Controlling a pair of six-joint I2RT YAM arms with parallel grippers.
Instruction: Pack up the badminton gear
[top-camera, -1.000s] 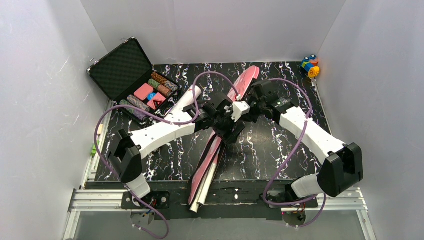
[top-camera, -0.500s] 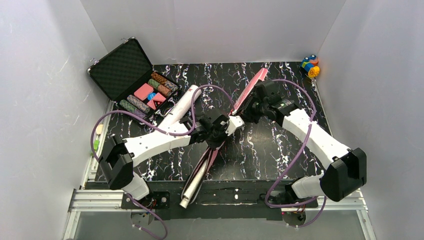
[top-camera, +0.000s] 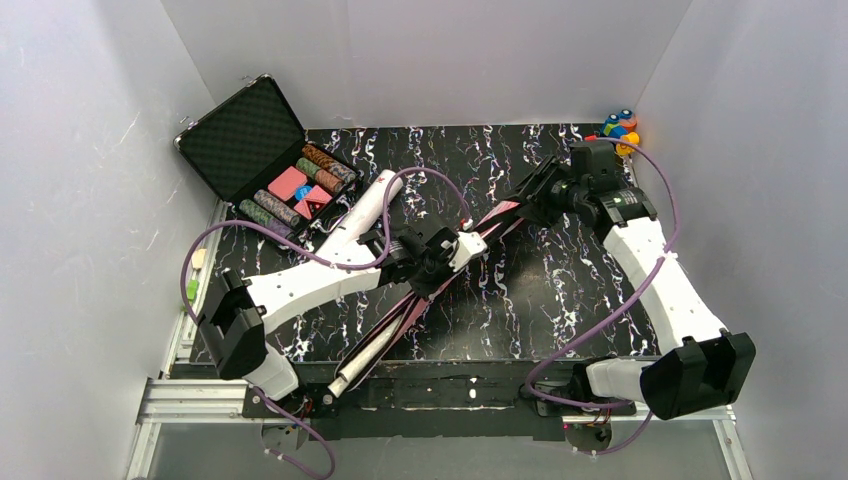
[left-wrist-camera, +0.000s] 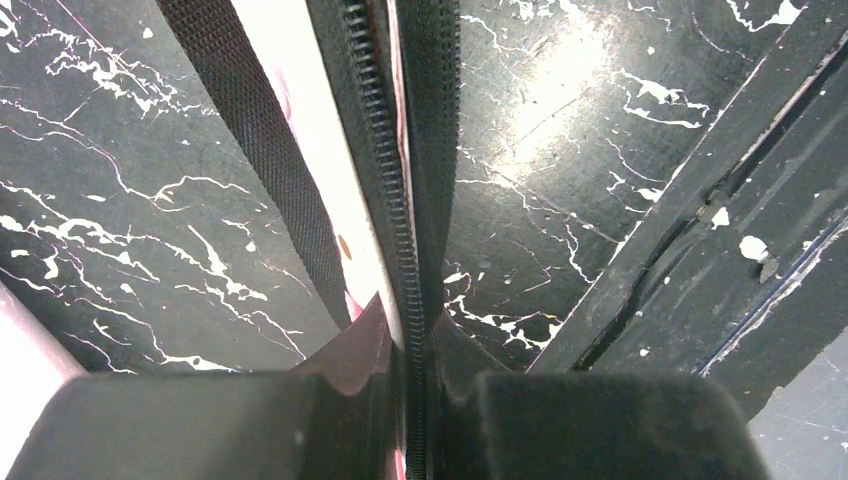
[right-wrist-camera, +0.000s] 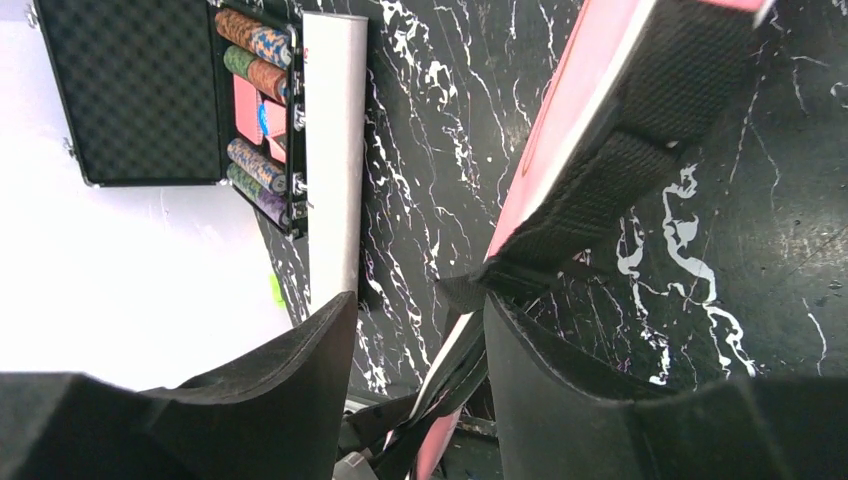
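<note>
Two grippers: the left gripper (top-camera: 447, 258) is shut on the zipped edge of the pink cover (top-camera: 400, 315); the right gripper (top-camera: 530, 195) is held with its jaws apart and nothing pinched.
Step in hand: the cover is judged to be gripped at its zip (left-wrist-camera: 385, 200) so that it can be steadied and closed.
Cover's place: it is held slantwise above the table, from the near edge by the left arm's base toward the far right. It is clamped about mid-length, the zip running straight between the left jaws.
Relation to right gripper: the cover's far end and black strap (right-wrist-camera: 620, 150) are seen just beyond the open fingertips.
Next move: a fresh hold on the far end or the zip pull is probably called for; the pull cannot be made out.
Not yet packed: the white tube (top-camera: 365, 205) is left beside the poker case (top-camera: 262, 150), apart from the cover.
</note>
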